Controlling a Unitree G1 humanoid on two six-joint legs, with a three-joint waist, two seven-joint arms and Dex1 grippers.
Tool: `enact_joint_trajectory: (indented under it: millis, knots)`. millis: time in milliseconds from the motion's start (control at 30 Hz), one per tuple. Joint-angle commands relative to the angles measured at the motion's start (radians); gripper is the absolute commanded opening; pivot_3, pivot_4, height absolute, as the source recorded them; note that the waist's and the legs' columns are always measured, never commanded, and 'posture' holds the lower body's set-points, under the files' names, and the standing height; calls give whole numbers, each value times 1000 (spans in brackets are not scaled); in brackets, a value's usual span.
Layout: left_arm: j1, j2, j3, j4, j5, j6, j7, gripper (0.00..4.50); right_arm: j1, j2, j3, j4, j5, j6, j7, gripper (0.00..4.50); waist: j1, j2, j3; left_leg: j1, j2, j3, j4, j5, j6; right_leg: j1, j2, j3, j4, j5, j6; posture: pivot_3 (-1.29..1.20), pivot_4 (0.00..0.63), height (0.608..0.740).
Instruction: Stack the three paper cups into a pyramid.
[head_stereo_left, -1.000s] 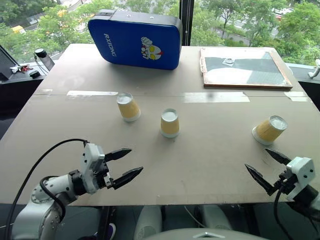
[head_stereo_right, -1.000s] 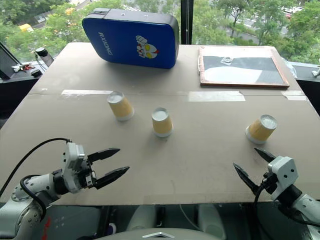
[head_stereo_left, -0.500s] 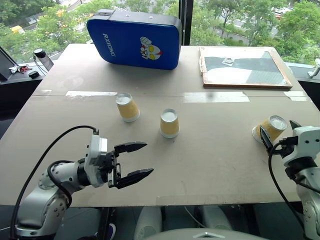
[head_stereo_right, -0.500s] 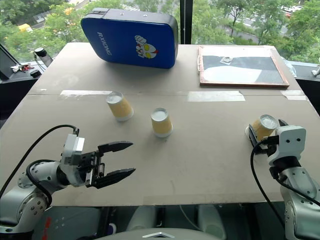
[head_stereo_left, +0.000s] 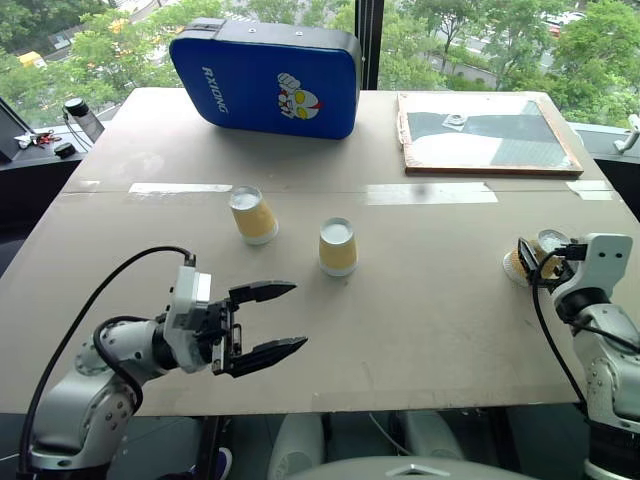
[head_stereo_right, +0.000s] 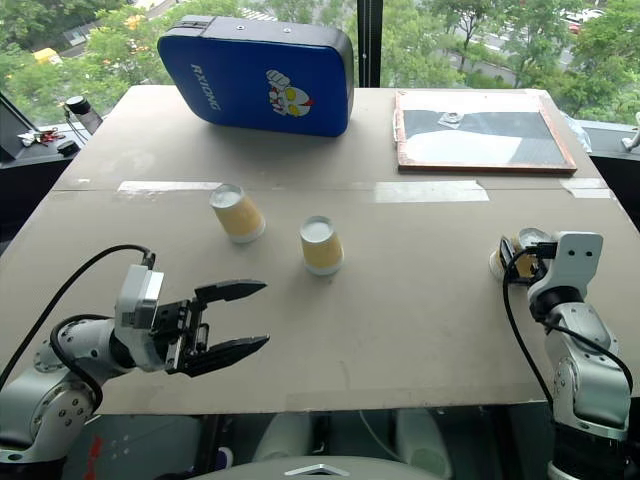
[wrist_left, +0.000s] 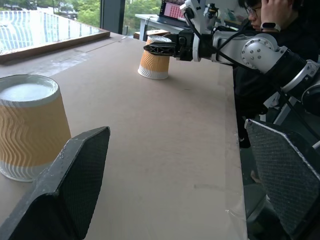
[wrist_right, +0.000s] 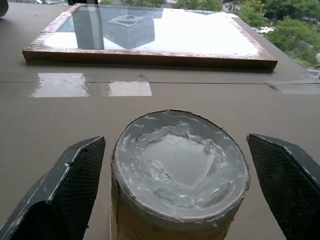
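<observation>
Three yellow-orange paper cups stand upside down on the brown table (head_stereo_left: 420, 300). One cup (head_stereo_left: 253, 215) is at the left and a second cup (head_stereo_left: 338, 247) is in the middle. The third cup (wrist_right: 180, 175) is near the right edge. My right gripper (wrist_right: 176, 138) is open around this third cup, one finger on each side, with a gap between each finger and the cup wall. My left gripper (head_stereo_left: 298, 316) hangs open over the front left of the table, pointing right, with nothing in it. It is in front of the two other cups and apart from them.
A blue padded case (head_stereo_left: 268, 75) lies at the far middle of the table and a wood-framed board (head_stereo_left: 488, 135) at the far right. Tape strips (head_stereo_left: 432, 194) cross the table. A person (wrist_left: 280, 30) sits beyond the table's right side.
My right gripper has moved forward from the table's front edge to the right cup and now straddles it. My left gripper rose slightly and swung to point right, then held still.
</observation>
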Motion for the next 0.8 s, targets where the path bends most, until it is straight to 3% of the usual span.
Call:
enact_joint_trajectory:
  millis: [33,133,267,467,600,800]
  knots:
    - [9,1,11,-39,-17,-16,-8,4500,-15,-21,-28,-11,11,-11,0,3146,2,0,0,0,0,0,0,0,0,0,0,0,0,0,0,0,150,740]
    - [23,-10,14,-45,-14,-23,6,4500,-9,-34,-26,-38,27,3,14,2060,1,0,0,0,0,0,-1,0,0,0,0,0,-1,0,0,0,150,740]
    - [47,-66,25,-12,27,-96,28,4500,19,-69,29,-124,63,18,94,2060,0,1,1,0,0,0,-1,0,0,0,0,0,-2,0,0,0,150,740]
    - [77,-52,52,75,28,-128,-40,4500,-2,-101,220,-263,93,100,178,2060,-4,1,1,1,1,0,-4,0,0,0,1,0,-2,0,0,0,150,740]
    - [102,-43,87,115,7,-135,-83,4500,-76,-89,340,-259,58,131,172,2060,-4,0,1,0,0,0,-4,0,0,-1,0,0,-3,0,0,0,150,740]
    - [140,-50,123,118,-11,-122,-91,4500,-125,-115,422,-242,56,117,247,2060,3,0,1,-2,0,-1,-4,0,0,-1,-1,-2,-4,0,0,0,150,740]
